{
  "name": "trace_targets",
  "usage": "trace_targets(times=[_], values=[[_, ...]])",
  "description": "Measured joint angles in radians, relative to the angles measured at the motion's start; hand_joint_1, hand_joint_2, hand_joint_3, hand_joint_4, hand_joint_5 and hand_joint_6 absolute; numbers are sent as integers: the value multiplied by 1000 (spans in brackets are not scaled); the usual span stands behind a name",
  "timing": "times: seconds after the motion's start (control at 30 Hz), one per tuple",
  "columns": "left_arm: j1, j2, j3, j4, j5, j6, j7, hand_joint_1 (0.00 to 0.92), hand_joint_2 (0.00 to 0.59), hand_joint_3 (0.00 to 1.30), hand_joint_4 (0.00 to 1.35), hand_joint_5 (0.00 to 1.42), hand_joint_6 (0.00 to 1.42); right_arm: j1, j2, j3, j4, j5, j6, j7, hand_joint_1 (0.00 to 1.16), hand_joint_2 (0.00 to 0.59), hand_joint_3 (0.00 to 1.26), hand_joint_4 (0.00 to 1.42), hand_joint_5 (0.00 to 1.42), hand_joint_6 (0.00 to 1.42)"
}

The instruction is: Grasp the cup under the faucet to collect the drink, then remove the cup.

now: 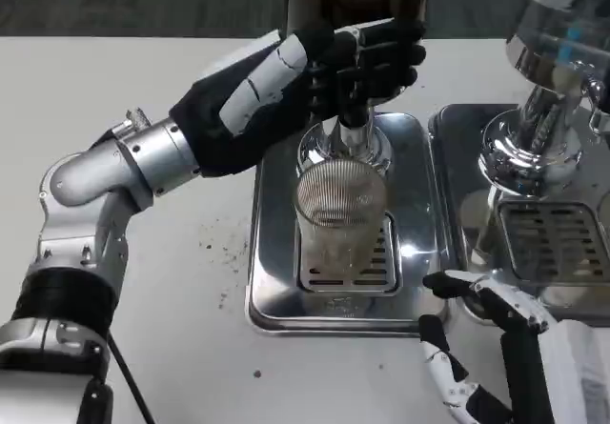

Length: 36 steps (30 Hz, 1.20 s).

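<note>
A clear ribbed cup (340,222) stands upright on the grated steel drip tray (272,291) directly below the faucet spout (351,138). My left hand (324,71) reaches in from the left and its black fingers (386,57) are held open at the tap handle above the spout. My right hand (477,338) sits at the lower right, just off the tray's front right corner, a short way from the cup. Its fingers are spread apart and it holds nothing. I cannot tell whether there is liquid in the cup.
A second dispenser (543,110) with its own drip tray (553,243) stands to the right, close to my right hand. Small dark specks (224,243) lie on the white table left of the tray. Bare table lies in front.
</note>
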Motion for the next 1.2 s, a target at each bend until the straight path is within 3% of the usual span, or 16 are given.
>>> trace_targets(times=[0.4,1.2], values=[[1,8,-3,34,77,-176,29,0,166,169,51,0,9,-8,0,-15,18,49,-70,-7,481,419,499,496,417,330],[28,46,-89,46,165,-426,116,0,149,176,46,0,0,-39,18,-46,22,123,-82,76,411,414,407,426,343,288]])
